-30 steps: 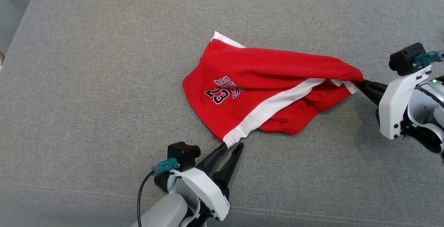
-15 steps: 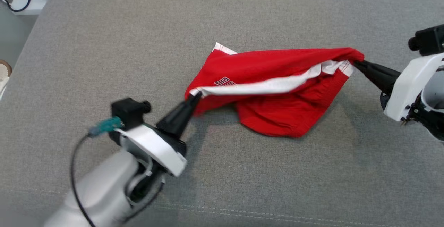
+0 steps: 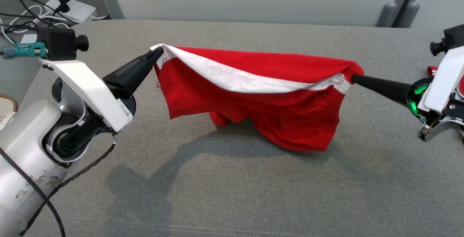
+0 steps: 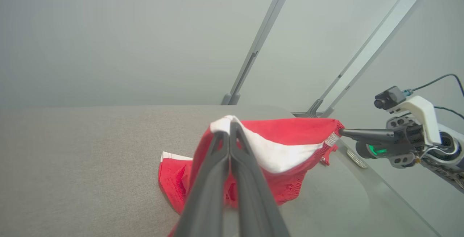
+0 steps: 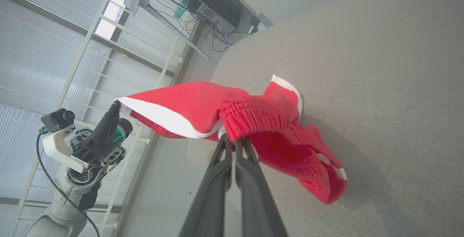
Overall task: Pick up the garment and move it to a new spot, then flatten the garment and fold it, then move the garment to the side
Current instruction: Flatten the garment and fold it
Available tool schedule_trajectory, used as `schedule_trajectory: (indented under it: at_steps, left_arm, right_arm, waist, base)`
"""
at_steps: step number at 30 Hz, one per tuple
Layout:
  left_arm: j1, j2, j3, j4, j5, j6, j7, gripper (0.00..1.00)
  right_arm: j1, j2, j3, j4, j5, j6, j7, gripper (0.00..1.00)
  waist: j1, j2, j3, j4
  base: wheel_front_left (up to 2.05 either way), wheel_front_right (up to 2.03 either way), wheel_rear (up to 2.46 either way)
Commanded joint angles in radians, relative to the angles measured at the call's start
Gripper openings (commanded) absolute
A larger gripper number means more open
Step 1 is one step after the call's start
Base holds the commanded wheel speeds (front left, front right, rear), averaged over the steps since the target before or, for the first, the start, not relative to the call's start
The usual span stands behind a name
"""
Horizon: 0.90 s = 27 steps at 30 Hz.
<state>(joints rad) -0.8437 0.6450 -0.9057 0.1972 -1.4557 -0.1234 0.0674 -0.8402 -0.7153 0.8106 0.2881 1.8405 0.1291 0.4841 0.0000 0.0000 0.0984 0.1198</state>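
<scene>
The garment (image 3: 261,99) is a pair of red shorts with a white side stripe. It hangs stretched between my two grippers above the grey cushion (image 3: 232,193). My left gripper (image 3: 158,51) is shut on a hem corner at the left end. My right gripper (image 3: 353,78) is shut on the waistband end at the right. The lower part sags, and its lowest folds seem to brush the cushion. In the left wrist view the garment (image 4: 290,135) drapes over the left gripper (image 4: 229,124). In the right wrist view the ribbed waistband (image 5: 253,117) bunches at the right gripper (image 5: 235,138).
A power strip and cables (image 3: 69,7) lie on the floor beyond the cushion's far left corner. Grey partition posts (image 3: 395,10) stand behind the far edge. A small red object (image 3: 431,71) lies near the right arm.
My left gripper closed on the hem corner and rose up and to the left. The right gripper lifted too. The shorts left the cushion and spread out. The head camera tilted up.
</scene>
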Motion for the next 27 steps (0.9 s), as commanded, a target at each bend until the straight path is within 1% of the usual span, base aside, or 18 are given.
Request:
schedule_trajectory:
  at_steps: [1, 2, 4, 9, 11, 14, 17, 19, 21, 22, 24, 25, 27]
  left_arm:
    - [-0.062, 0.039, 0.038, -0.013, -0.017, -0.007, 0.014, 0.0]
    - [-0.066, 0.038, 0.038, -0.013, -0.044, -0.007, 0.032, 0.0]
    - [-0.068, 0.041, 0.043, -0.012, -0.101, -0.007, 0.073, 0.0]
    - [-0.067, 0.057, 0.057, 0.016, -0.204, -0.007, 0.187, 0.0]
    - [-0.081, 0.054, 0.083, 0.041, -0.204, -0.007, 0.17, 0.0]
    - [-0.132, 0.041, 0.117, 0.079, -0.159, -0.007, 0.116, 0.0]
    - [-0.215, 0.019, 0.142, 0.123, -0.058, -0.007, 0.006, 0.0]
    - [-0.282, -0.003, 0.166, 0.145, -0.002, -0.007, -0.086, 0.0]
    - [-0.329, -0.022, 0.176, 0.154, 0.03, -0.007, -0.162, 0.0]
    - [-0.342, -0.034, 0.179, 0.153, 0.024, -0.007, -0.181, 0.0]
    - [-0.349, -0.052, 0.167, 0.142, 0.005, -0.007, -0.19, 0.0]
    - [-0.333, -0.059, 0.156, 0.136, -0.02, -0.007, -0.175, 0.0]
    - [-0.287, -0.052, 0.122, 0.119, -0.054, -0.007, -0.133, 0.0]
  right_arm:
    - [0.014, -0.012, -0.008, -0.004, 0.032, 0.002, 0.031, 0.0]
    - [0.008, -0.013, -0.001, 0.002, 0.066, 0.002, 0.064, 0.0]
    - [-0.011, -0.011, 0.008, 0.01, 0.113, 0.002, 0.097, 0.0]
    - [-0.055, -0.009, 0.045, 0.07, 0.193, 0.002, 0.102, 0.0]
    - [-0.088, -0.004, 0.051, 0.095, 0.185, 0.002, 0.058, 0.0]
    - [-0.166, 0.016, 0.045, 0.128, 0.096, 0.002, -0.075, 0.0]
    - [-0.248, 0.055, 0.025, 0.154, -0.011, 0.002, -0.219, 0.0]
    - [-0.312, 0.084, -0.004, 0.165, -0.069, 0.002, -0.312, 0.0]
    - [-0.353, 0.117, -0.02, 0.164, -0.104, 0.002, -0.362, 0.0]
    - [-0.366, 0.13, -0.03, 0.162, -0.108, 0.002, -0.376, 0.0]
    - [-0.372, 0.142, -0.034, 0.149, -0.104, 0.002, -0.356, 0.0]
    - [-0.359, 0.144, -0.032, 0.142, -0.085, 0.002, -0.327, 0.0]
    - [-0.319, 0.127, -0.014, 0.128, -0.06, 0.002, -0.251, 0.0]
  waist:
    - [0.0, 0.0, -0.011, -0.008]
    - [0.0, 0.0, -0.012, -0.011]
    - [0.0, 0.0, -0.016, -0.02]
    - [0.0, 0.0, -0.014, -0.027]
    - [0.0, 0.0, -0.008, -0.028]
    - [0.0, 0.0, 0.026, -0.03]
    - [0.0, 0.0, 0.062, -0.034]
    - [0.0, 0.0, 0.093, -0.035]
    - [0.0, 0.0, 0.102, -0.041]
    - [0.0, 0.0, 0.108, -0.042]
    - [0.0, 0.0, 0.113, -0.04]
    - [0.0, 0.0, 0.112, -0.04]
    - [0.0, 0.0, 0.112, -0.039]
  base:
    - [0.0, 0.0, 0.0]
    - [0.0, 0.0, 0.0]
    - [0.0, 0.0, 0.0]
    - [0.0, 0.0, 0.0]
    - [0.0, 0.0, 0.0]
    - [0.0, 0.0, 0.0]
    - [0.0, 0.0, 0.0]
    - [0.0, 0.0, 0.0]
    - [0.0, 0.0, 0.0]
    - [0.0, 0.0, 0.0]
    - [0.0, 0.0, 0.0]
    - [0.0, 0.0, 0.0]
    - [0.0, 0.0, 0.0]
